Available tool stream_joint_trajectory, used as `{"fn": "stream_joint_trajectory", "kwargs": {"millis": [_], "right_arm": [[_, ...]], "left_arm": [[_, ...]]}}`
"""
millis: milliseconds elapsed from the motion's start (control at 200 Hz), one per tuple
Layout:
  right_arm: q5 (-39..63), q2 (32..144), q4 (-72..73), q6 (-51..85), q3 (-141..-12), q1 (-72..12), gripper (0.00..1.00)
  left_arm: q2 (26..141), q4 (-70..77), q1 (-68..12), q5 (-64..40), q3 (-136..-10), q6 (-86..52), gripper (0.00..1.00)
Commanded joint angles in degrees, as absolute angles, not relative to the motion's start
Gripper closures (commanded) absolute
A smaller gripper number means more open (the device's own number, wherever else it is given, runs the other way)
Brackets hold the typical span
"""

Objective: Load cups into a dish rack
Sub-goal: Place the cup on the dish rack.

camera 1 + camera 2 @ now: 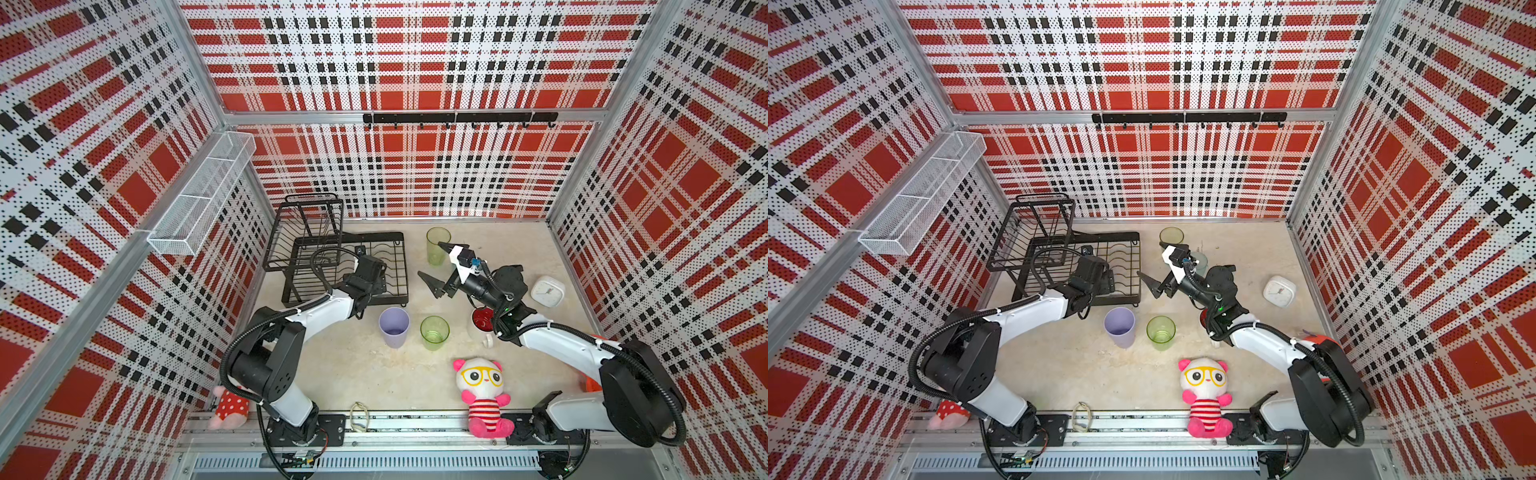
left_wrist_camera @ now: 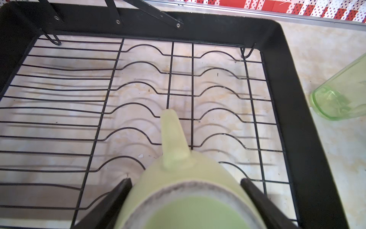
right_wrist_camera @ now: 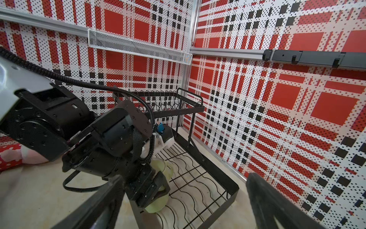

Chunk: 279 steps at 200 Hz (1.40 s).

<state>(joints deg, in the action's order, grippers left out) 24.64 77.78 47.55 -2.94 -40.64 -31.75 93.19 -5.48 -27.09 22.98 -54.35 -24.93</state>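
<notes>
The pale green mug (image 2: 188,194) is being gripped base-up, long axis near vertical, straight below the left gripper (image 2: 185,181) and on or just above the lower tray (image 2: 293,99) of the dish rack (image 1: 374,237), while the farther right gripper (image 1: 436,265) is being carried wide open and empty.

We see a mottled beige counter (image 1: 353,374) bearing a black wire dish rack (image 1: 374,237), a lavender cup (image 1: 394,326), a bright green tumbler (image 1: 434,332) and a white square clock (image 1: 546,291).
</notes>
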Motion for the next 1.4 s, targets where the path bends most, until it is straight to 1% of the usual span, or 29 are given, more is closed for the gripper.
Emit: {"fn": "stream_joint_trajectory", "kwargs": {"millis": [0,70,160,235,366,451,521,656,722,802,932,1112,1233,1393], "right_arm": [[25.64,77.09,46.95,-2.24,-41.57,-31.46,0.0],[25.66,76.83,46.56,-2.45,-41.57,-31.46,0.0],[25.38,76.57,46.26,-2.7,-41.44,-31.46,0.0],[25.01,76.51,45.26,-2.72,-41.65,-31.49,0.0],[23.29,76.89,43.24,-2.35,-42.48,-31.46,0.0],[20.98,76.9,38.82,-1.65,-44.26,-31.46,0.0],[19.95,76.95,33.79,-1.71,-46.07,-31.46,0.0],[17.82,76.48,27.87,-1.88,-47.62,-31.46,0.0],[16.19,76.18,25.51,0.4,-48.12,-31.47,0.0],[13.56,76.24,17.18,4.51,-50.72,-31.38,0.0],[17.55,78.23,2.76,6.07,-56.93,-31.2,0.0],[22.46,80.27,-7.72,17.64,-59.76,-31.83,0.1],[21.75,81.94,-12.23,22.69,-60.0,-35.82,0.16],[19.44,86.2,-12.96,26.59,-60.75,-44.76,0.19]], "left_arm": [[93.73,-1.64,-26.46,24.17,-54.74,-24.13,0.32],[93.74,-2.4,-26.65,24.81,-54.82,-24.35,0.26],[93.12,-2.34,-27.03,25.14,-54.15,-24.63,0.25],[93.25,-2.41,-27.04,24.38,-53.92,-24.7,0.17],[93.77,-4.16,-27.06,24.04,-55.17,-24.67,0.15],[93.1,-4.61,-27.03,24.17,-55.69,-24.62,0.05],[92.56,-4.66,-27.05,23.96,-55.7,-24.62,0.02],[92.38,-5.55,-26.86,23.08,-55.98,-24.79,0.01],[91.92,-6.58,-26.97,22.85,-56.77,-24.82,0.01],[90.45,-7.79,-27.71,23.32,-58.09,-24.43,0.01],[88.25,-9.47,-29.25,23.38,-61.25,-23.73,0.01],[86.98,-14.83,-31.34,26.35,-67.15,-22.52,0.01],[85.24,-16.33,-31.77,26.11,-68.96,-23.06,0.01],[83.02,-16.78,-31.71,24.51,-71.06,-24.09,0.01]]}}
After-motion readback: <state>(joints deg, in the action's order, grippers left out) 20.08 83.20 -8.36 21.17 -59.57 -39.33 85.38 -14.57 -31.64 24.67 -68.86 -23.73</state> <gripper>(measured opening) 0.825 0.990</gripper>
